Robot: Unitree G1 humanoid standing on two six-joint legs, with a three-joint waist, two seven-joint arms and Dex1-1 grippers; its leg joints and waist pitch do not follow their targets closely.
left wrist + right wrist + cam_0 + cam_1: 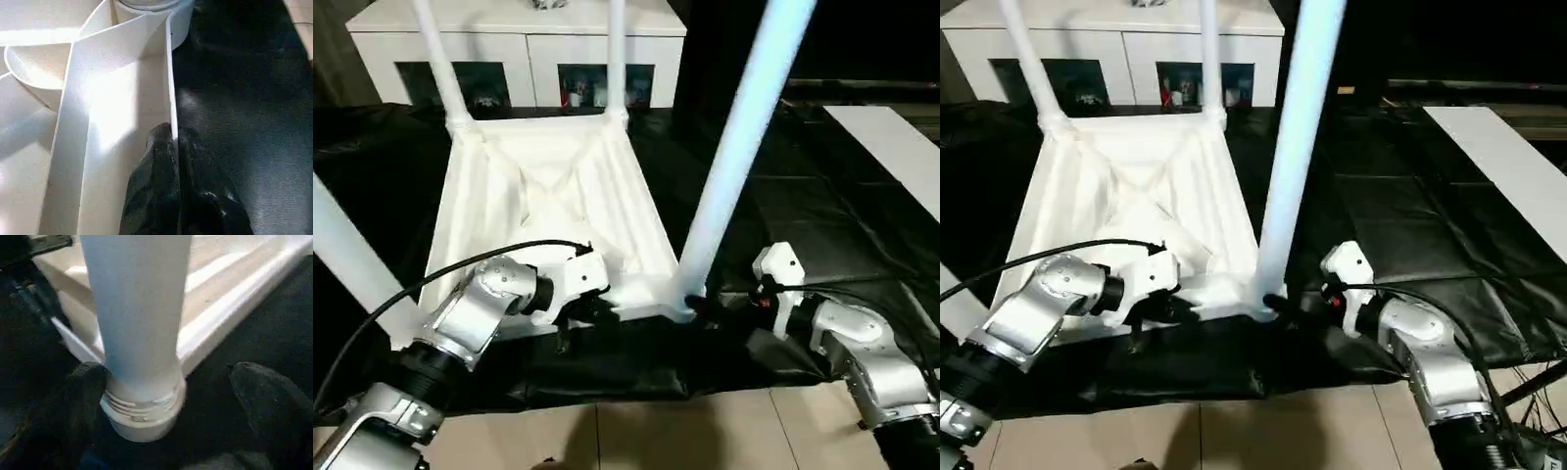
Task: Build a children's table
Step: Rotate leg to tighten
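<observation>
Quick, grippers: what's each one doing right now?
Left gripper: shut on the table top's rim.
Right gripper: open, fingers either side of the near-right leg, holding nothing.

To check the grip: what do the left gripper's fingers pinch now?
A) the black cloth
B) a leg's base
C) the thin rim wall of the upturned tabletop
C: the left gripper is shut on the thin rim wall of the upturned tabletop.

Head stereo pair down on upturned table (548, 211); wrist cams close, probably at its near rim.
</observation>
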